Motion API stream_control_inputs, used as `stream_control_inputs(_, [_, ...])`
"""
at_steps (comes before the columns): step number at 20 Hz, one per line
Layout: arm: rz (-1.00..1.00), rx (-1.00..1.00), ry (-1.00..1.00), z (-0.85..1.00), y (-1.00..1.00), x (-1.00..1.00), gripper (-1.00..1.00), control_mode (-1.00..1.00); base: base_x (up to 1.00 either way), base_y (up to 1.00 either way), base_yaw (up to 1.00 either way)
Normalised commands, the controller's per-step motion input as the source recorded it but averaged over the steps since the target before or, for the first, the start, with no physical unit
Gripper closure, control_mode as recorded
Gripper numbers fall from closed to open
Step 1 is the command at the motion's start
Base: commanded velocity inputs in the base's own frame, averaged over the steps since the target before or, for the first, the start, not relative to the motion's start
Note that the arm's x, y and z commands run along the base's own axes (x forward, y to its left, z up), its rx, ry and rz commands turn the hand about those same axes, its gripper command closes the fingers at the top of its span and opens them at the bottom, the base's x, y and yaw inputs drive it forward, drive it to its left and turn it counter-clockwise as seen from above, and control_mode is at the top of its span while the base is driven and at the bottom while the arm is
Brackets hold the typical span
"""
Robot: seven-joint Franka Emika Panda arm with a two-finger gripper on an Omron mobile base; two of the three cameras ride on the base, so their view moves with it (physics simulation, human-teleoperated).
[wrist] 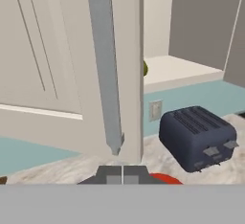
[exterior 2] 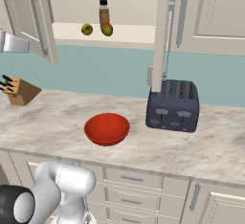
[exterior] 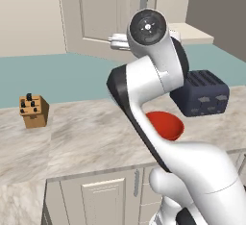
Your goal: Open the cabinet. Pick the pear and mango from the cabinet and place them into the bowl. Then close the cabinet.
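You've got the cabinet (exterior 2: 201, 12) open: left door (exterior 2: 28, 12) swung well out, right door (exterior 2: 162, 31) edge-on toward you above the toaster (exterior 2: 172, 106). Counter (exterior 2: 57, 122) carries the toaster, then the red bowl (exterior 2: 106, 128) just left of it, and a knife block (exterior 2: 21, 91) at far left. On the shelf (exterior 2: 124, 31) the mango (exterior 2: 107, 29) sits against a brown bottle (exterior 2: 104, 13), the pear (exterior 2: 86, 29) just left of it, apart. Bowl has nothing in it. Gripper (wrist: 122, 174) is fully closed, fingertips pressed together with nothing between them, just below the grey door handle (wrist: 107, 74).
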Motion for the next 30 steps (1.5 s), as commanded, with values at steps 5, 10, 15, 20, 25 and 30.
stream_control_inputs(5, [0.18,0.11,0.01,0.0,-0.4,0.0,1.0,-1.0,0.0,0.0,0.0])
stream_control_inputs(10, [0.18,0.16,0.04,0.0,-0.4,0.0,1.0,-1.0,0.0,0.0,0.0])
stream_control_inputs(15, [0.19,0.15,0.11,-0.09,-0.24,0.2,1.0,-1.0,0.0,0.0,0.0])
stream_control_inputs(20, [0.25,0.17,0.09,-0.12,-0.21,0.42,1.0,-1.0,0.0,0.0,0.0])
stream_control_inputs(25, [0.26,0.14,0.02,-0.03,-0.22,0.46,1.0,-1.0,0.0,0.0,0.0])
stream_control_inputs(30, [0.23,0.04,0.0,-0.06,-0.03,0.46,1.0,-1.0,0.0,0.0,0.0])
